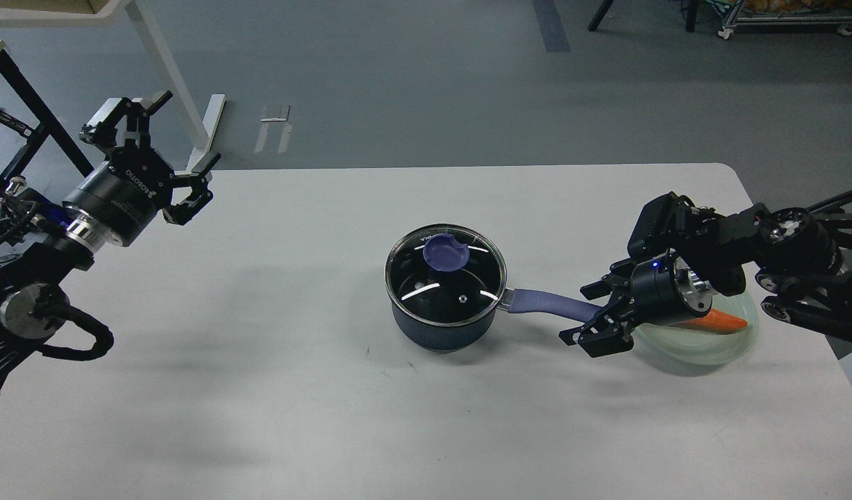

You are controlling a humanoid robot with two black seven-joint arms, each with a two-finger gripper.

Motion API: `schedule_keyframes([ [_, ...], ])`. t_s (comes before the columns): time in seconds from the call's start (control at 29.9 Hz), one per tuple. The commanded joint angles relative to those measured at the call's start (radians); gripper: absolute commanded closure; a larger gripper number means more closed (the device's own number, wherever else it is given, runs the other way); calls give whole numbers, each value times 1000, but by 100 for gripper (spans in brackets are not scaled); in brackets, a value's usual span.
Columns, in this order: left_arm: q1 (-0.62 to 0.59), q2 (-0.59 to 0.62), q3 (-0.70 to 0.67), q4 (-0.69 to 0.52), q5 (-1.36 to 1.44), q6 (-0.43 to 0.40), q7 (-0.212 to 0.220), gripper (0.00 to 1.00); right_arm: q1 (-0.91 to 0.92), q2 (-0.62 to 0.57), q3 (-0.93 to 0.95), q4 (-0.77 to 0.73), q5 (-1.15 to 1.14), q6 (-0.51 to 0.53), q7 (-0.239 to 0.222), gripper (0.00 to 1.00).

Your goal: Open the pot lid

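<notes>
A dark blue pot stands at the middle of the white table, with a glass lid sitting closed on it. The lid has a purple knob. The pot's purple handle points right. My right gripper is open, with its fingers above and below the handle's far end, straddling it. My left gripper is open and empty, raised over the table's far left corner, far from the pot.
A pale green plate with an orange carrot lies right of the handle, partly hidden behind my right wrist. The white table ends close behind my left gripper.
</notes>
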Motion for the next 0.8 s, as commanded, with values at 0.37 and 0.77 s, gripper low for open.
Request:
schedule_keyframes([
  [0.37, -9, -9, 0, -11, 77, 12, 0, 1, -19, -1, 0, -10, -14, -43, 0, 57],
  [0.77, -112, -24, 56, -11, 344, 9, 0, 1, -17, -4, 0, -11, -14, -43, 0, 70],
])
